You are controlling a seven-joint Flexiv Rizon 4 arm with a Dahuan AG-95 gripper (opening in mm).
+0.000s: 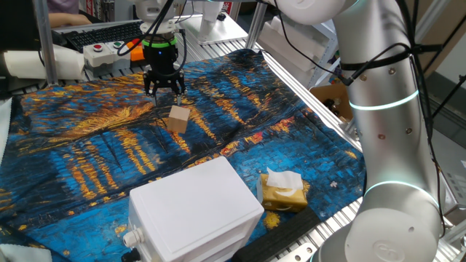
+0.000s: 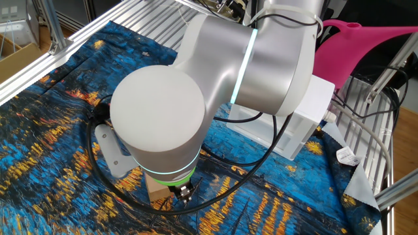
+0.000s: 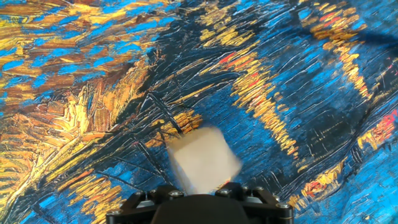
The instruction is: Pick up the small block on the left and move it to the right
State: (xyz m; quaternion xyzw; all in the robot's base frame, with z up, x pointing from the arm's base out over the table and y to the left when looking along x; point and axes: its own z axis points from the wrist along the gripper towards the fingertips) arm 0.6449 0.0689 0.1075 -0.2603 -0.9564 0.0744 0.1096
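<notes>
Gripper (image 3: 205,202) housing fills hand view's bottom edge; the small block (image 3: 202,160) lies just at its 12 o'clock on the painted cloth (image 3: 93,93), blurred. Fingers' spread: cannot tell; probably not yet gripping. Advice: centre over the block (image 1: 178,118), square to its faces, descend straight.

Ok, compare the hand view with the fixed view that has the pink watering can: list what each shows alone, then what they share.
Of the two, only the hand view shows the small block nearly whole, blurred, just ahead of the gripper body, with nothing covering it.

Of the two, only the fixed view with the watering can shows the arm's big white joint, the white plastic box behind it and the black cable looping around; there just a corner of the block peeks out beneath the joint.

Both show the blue and yellow painted cloth and the block on it.
</notes>
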